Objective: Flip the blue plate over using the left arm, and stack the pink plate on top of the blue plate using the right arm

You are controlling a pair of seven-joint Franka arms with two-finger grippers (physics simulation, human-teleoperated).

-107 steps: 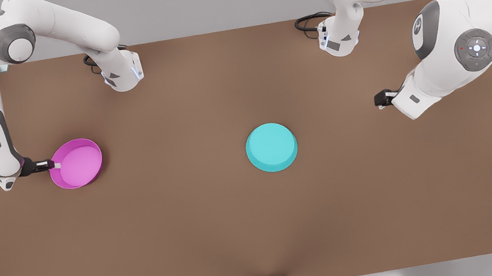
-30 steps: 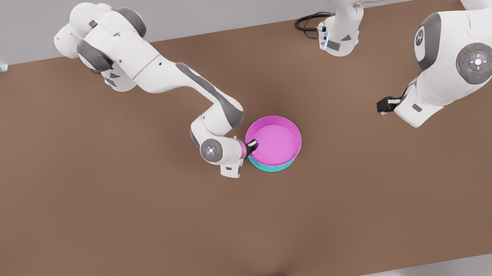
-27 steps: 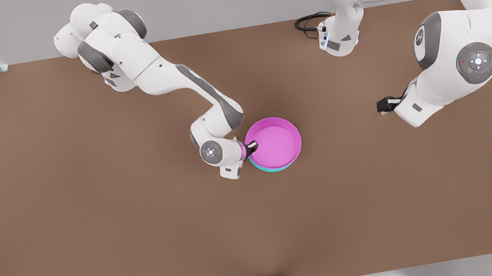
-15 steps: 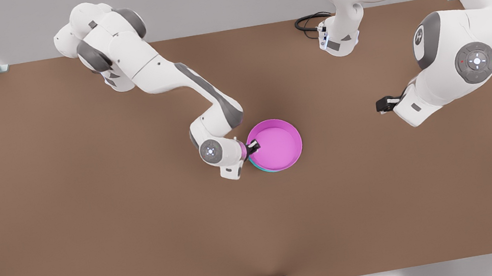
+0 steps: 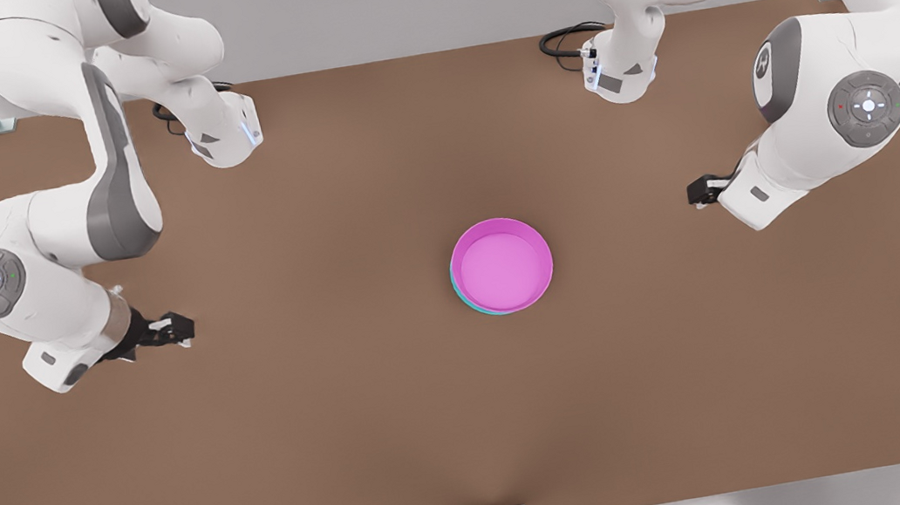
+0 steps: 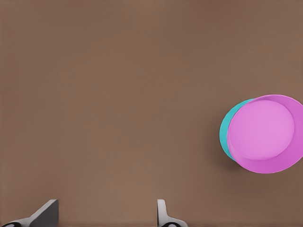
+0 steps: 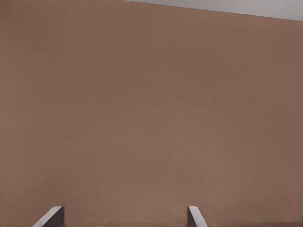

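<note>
Front view: the pink plate (image 5: 502,263) sits rim-up on the blue plate (image 5: 477,308) near the centre of the surface (image 5: 353,442), with a turquoise sliver at seven o'clock and an arm well apart at nine and at three o'clock. The stack looks done, so the step is a clean retreat, and the left end effector (image 6: 106,215) and right end effector (image 7: 125,215), both spread and empty, should stay off the rims. The left wrist view shows the offset crescent more plainly.
</note>
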